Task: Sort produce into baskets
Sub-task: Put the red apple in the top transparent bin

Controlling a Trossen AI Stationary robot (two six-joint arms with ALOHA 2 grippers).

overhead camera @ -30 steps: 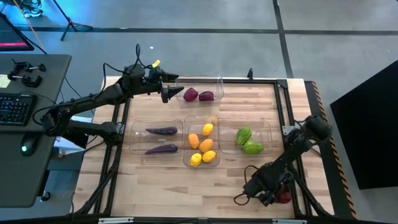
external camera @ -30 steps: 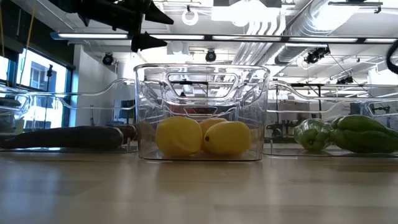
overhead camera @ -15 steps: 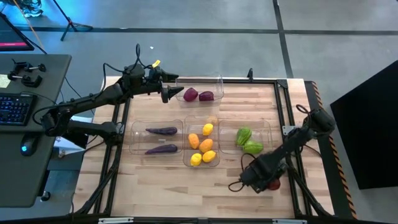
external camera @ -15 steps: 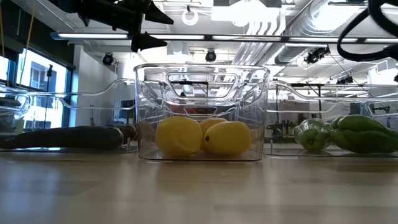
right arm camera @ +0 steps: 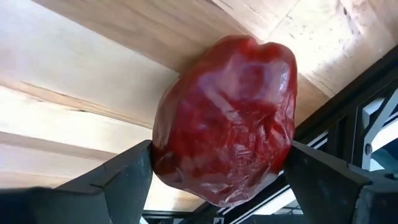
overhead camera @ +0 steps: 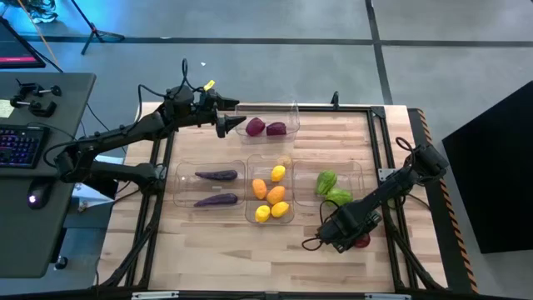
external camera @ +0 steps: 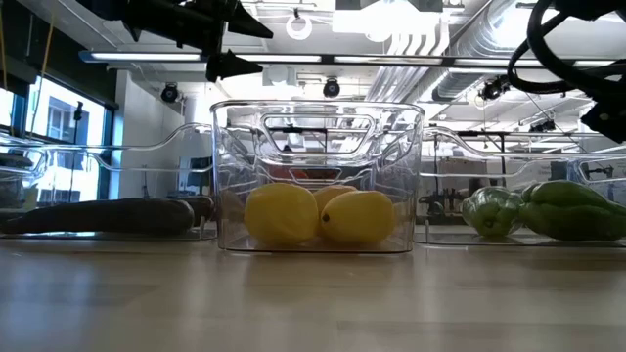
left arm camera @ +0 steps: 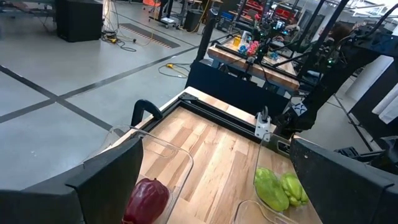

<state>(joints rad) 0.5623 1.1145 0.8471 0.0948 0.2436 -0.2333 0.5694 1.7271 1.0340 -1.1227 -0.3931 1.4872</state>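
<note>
My right gripper (overhead camera: 354, 239) hangs over the near right part of the worktop (overhead camera: 208, 242), its fingers (right arm camera: 118, 180) clenched on a dark red round piece (right arm camera: 227, 121); from above only a sliver of red shows beside the wrist. My left gripper (overhead camera: 226, 123) hovers with fingers spread wide at the far bin (overhead camera: 287, 108), which holds two dark red pieces (overhead camera: 256, 127). From the low view, that bin is mostly hidden behind the middle bin (external camera: 318, 127) of lemons (external camera: 357, 217).
</note>
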